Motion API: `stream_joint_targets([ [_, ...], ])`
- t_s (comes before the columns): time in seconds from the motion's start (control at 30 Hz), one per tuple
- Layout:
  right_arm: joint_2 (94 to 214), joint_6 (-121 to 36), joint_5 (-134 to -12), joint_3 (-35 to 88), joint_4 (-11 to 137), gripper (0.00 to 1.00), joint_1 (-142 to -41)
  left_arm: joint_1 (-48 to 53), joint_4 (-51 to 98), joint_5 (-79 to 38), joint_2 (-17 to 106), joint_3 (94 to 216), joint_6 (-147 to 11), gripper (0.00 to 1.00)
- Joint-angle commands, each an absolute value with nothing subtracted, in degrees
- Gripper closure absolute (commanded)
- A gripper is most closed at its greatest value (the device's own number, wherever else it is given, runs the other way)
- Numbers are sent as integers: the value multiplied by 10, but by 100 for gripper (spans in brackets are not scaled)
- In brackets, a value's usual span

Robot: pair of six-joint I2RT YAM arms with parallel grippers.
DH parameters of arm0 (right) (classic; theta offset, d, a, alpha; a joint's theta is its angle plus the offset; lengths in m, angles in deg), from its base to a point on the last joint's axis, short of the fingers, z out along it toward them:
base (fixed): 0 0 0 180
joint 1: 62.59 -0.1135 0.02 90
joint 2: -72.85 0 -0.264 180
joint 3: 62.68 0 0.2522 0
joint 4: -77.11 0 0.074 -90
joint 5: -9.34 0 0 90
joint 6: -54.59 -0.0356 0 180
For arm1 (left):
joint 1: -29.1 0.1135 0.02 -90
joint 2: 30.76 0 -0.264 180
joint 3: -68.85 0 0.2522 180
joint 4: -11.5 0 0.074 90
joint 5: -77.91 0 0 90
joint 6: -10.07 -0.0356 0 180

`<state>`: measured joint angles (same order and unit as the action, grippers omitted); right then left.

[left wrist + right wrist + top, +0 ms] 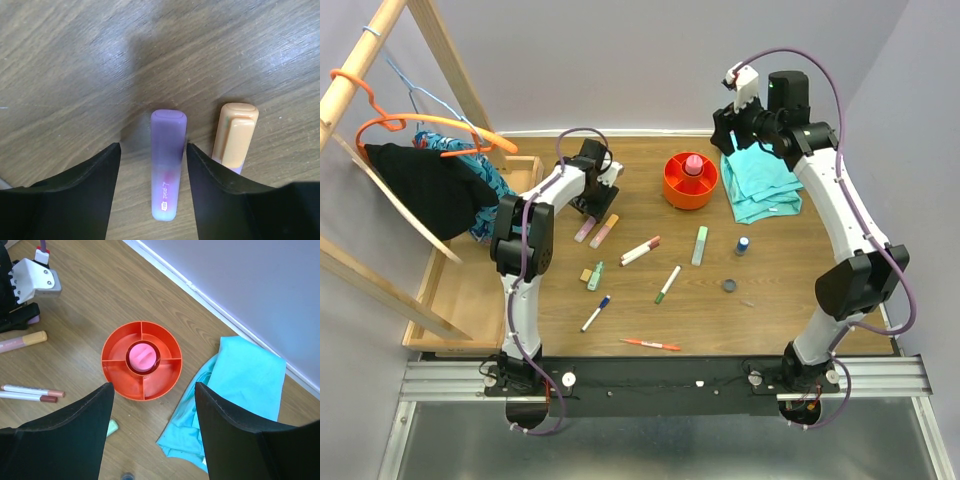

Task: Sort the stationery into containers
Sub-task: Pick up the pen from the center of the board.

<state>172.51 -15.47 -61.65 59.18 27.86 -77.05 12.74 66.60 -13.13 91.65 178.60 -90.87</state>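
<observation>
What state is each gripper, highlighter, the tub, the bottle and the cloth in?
Left gripper: open, straddling the purple highlighter.
Purple highlighter: flat on table, capped, ungripped.
Orange highlighter: flat beside it, outside the gripper.
Right gripper: open, empty, above the tub.
Tub: upright, outer compartments empty.
Bottle: standing in tub's central cup.
Cloth: crumpled beside tub.

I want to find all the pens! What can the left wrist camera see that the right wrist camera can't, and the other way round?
Only the left wrist view: the whole purple highlighter, lying between the open fingers of the left gripper. Only the right wrist view: the orange tub with a pink bottle in its middle cup, the teal cloth and two white markers. Both: that gripper, the orange highlighter and the wooden table.
</observation>
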Motion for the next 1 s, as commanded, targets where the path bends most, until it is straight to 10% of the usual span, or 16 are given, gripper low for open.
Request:
stream_joint_targets([
  [0.0, 1706, -156, -633, 574, 292, 27, -767, 127, 673, -159, 933, 1800, -902, 41],
  [0.57, 1725, -220, -709, 537, 322, 30, -728, 127, 654, -355, 860, 1962, -841, 70],
  [0.97, 1726, -232, -722, 530, 343, 30, -691, 107, -130, -533, 858, 1722, -542, 79],
])
